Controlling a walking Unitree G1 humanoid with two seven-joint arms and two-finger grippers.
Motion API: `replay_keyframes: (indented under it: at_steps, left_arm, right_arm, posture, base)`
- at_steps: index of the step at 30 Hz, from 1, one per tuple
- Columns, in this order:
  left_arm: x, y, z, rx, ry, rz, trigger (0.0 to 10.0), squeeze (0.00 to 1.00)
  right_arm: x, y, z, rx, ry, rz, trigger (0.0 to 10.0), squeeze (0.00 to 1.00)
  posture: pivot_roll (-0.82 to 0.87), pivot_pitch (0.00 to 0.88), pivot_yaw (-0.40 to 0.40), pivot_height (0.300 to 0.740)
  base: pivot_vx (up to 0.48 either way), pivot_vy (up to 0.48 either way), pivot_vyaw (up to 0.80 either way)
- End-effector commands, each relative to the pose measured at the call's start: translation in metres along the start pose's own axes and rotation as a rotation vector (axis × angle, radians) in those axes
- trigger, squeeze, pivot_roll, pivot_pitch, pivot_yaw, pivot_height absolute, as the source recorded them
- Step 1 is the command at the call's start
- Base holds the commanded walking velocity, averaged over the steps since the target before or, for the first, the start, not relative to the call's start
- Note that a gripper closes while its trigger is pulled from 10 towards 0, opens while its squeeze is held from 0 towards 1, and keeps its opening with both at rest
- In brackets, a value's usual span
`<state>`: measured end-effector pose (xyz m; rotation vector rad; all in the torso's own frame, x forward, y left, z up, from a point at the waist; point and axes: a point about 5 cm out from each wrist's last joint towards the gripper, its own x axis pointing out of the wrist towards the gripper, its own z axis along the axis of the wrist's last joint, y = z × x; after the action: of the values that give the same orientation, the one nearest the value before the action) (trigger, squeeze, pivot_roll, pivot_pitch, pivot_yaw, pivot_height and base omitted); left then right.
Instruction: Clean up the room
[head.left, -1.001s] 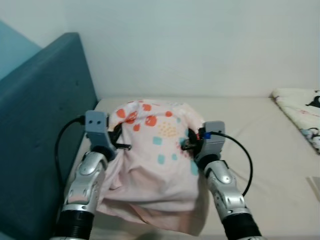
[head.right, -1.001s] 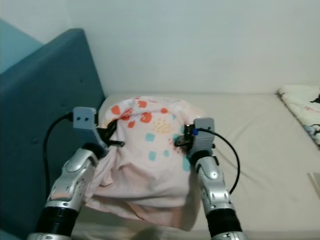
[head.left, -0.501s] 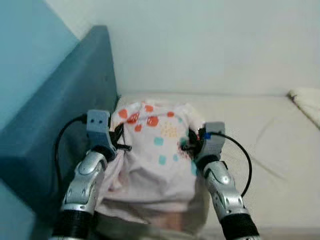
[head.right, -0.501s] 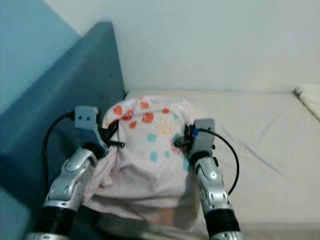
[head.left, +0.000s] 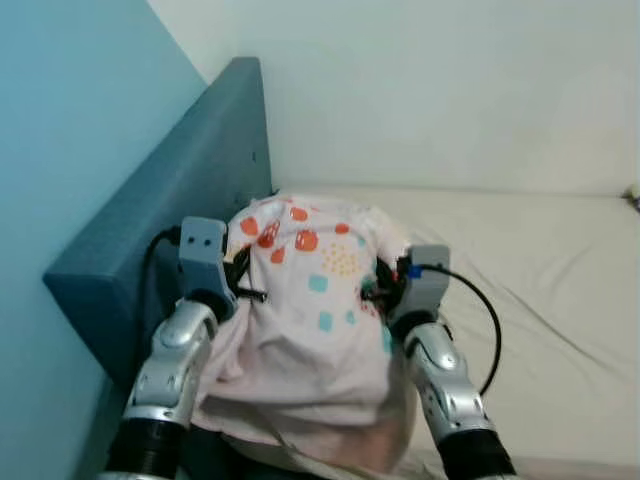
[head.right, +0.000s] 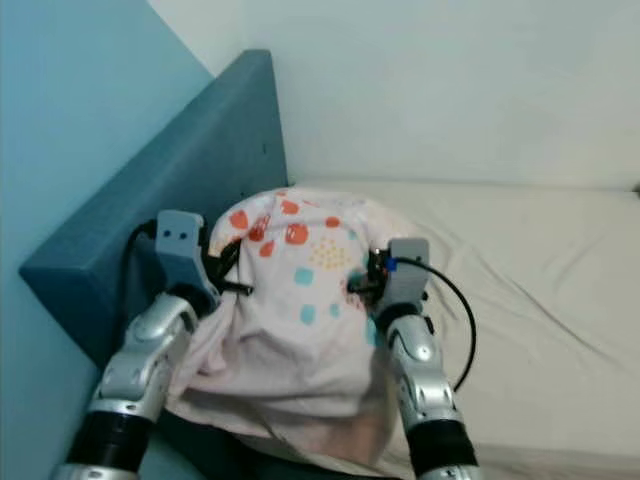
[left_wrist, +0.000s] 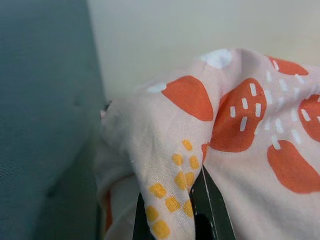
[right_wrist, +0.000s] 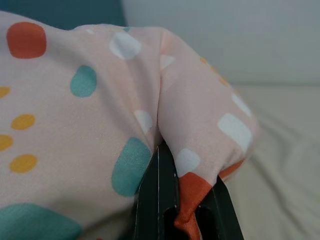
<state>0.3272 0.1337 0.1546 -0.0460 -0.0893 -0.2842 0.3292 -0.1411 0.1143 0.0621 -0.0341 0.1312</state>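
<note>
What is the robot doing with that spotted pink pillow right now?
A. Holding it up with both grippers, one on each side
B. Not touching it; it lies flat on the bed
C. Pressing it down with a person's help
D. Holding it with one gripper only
A: the left gripper and the right gripper each pinch the fabric on one side of the pillow, above the bed.

You are working in a home bedroom. A bed with a bare cream mattress (head.left: 540, 260) runs along a plain white wall (head.left: 450, 90), ending at a padded teal headboard (head.left: 170, 210) that stands against a light blue wall (head.left: 60, 120). A pink spotted pillow (head.left: 315, 320) is held up over the head end.
</note>
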Motion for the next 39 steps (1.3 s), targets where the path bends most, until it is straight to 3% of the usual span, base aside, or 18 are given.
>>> replay_keyframes:
  at_steps: [1,13,17,27,33,36,39]
  left_arm:
    - [0.005,-0.010,0.012,0.012,-0.045,-0.044,10.0,0.00]
    - [0.007,-0.009,0.007,-0.002,-0.024,-0.020,10.0,0.00]
    - [0.006,-0.013,0.005,0.008,-0.026,-0.015,10.0,0.00]
    - [0.003,-0.018,-0.003,0.049,0.005,-0.016,10.0,0.00]
    - [0.007,-0.021,-0.007,0.055,0.023,-0.016,10.0,0.00]
    - [0.014,-0.015,-0.011,0.061,0.055,0.057,10.0,0.00]
    - [0.016,-0.016,-0.011,0.066,0.060,0.061,10.0,0.00]
  right_arm:
    - [0.003,0.005,0.014,-0.005,-0.076,0.018,10.0,0.00]
    - [0.005,0.004,0.016,-0.022,-0.072,0.021,10.0,0.00]
    - [0.004,0.004,0.017,-0.064,-0.068,0.038,10.0,0.00]
    - [0.004,-0.002,0.012,-0.048,-0.039,0.031,10.0,0.00]
    - [0.009,-0.006,0.008,-0.083,0.000,0.030,10.0,0.00]
    - [0.021,-0.006,0.016,-0.087,-0.002,0.038,10.0,0.00]
    - [0.025,-0.004,0.020,-0.082,-0.009,0.044,10.0,0.00]
  posture:
    - [0.04,0.000,0.013,0.721]
    - [0.03,0.000,0.004,0.721]
    - [0.03,0.000,-0.011,0.721]
    - [0.03,0.000,-0.031,0.721]
    - [0.02,0.000,-0.031,0.721]
    - [0.01,0.027,-0.020,0.721]
    - [0.01,0.052,-0.016,0.721]
  base:
    - [0.000,0.000,0.00]
    - [0.000,0.000,0.00]
    - [0.000,0.000,0.00]
    - [0.000,0.000,0.00]
    - [0.000,0.000,0.00]
    - [0.000,0.000,0.00]
    - [0.000,0.000,0.00]
